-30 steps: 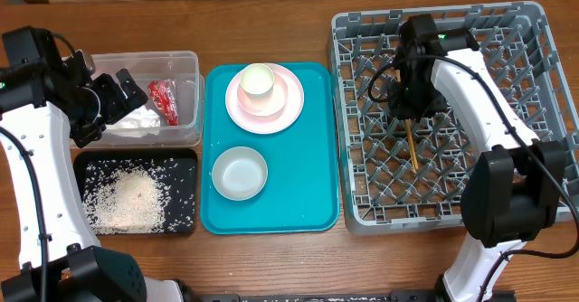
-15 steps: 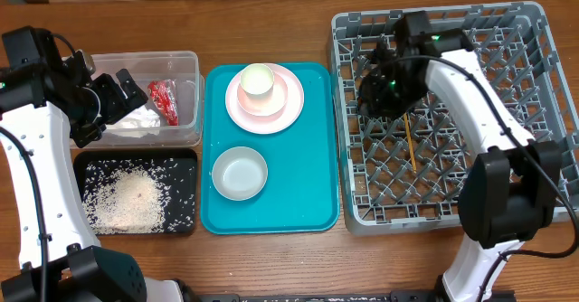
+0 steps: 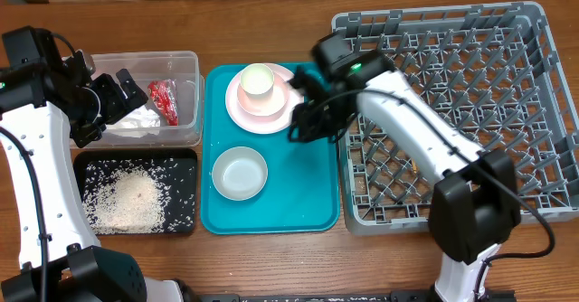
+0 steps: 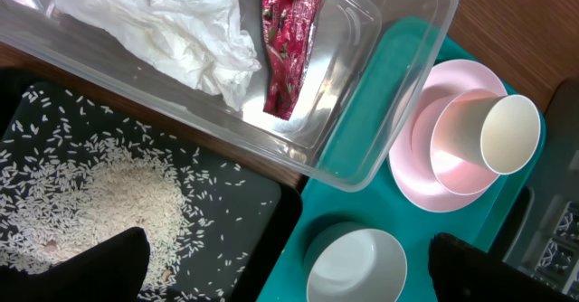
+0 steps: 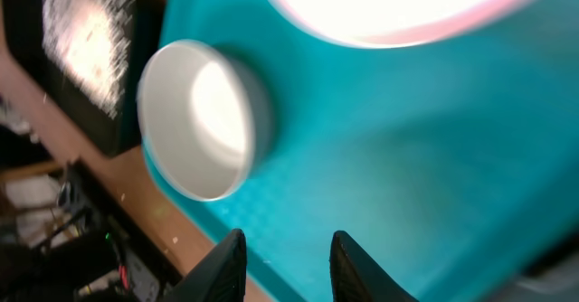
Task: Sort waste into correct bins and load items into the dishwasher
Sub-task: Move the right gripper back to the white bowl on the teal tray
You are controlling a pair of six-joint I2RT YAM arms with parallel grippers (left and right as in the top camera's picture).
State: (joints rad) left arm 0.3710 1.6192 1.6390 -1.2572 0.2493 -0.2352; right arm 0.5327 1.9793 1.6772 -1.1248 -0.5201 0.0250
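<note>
Overhead: the grey dish rack (image 3: 534, 85) fills the right side of the wooden table (image 3: 271, 31). The right arm reaches out over its left rim, and the right gripper (image 3: 297, 132) hangs above the teal tray (image 3: 312, 202), between the pink plate (image 3: 271, 124) and the rack. On the plate sits a pinkish bowl (image 3: 264, 108) with the cream cup (image 3: 258, 80) in it. The grey-white bowl (image 3: 240, 173) stands apart from them, lower on the same tray. To the left, the clear tub (image 3: 185, 67) holds the red wrapper (image 3: 164, 100) and the white tissue (image 3: 136, 121). The black tray (image 3: 185, 162) just below it holds the rice (image 3: 122, 202). The left gripper (image 3: 110, 103) hovers over the tub's left end.

Left wrist: its two fingertips (image 4: 99, 261) show only as dark shapes at the bottom corners. They are spread wide with nothing between them, so this gripper is released and empty. The cup stands upright in the pinkish bowl.

Right wrist (a blurred picture): the two fingers (image 5: 226, 266) stand a little apart. Only the teal tray shows in the gap, so the gripper grasps nothing. The grey-white bowl is up and to the left of them, not touching.
</note>
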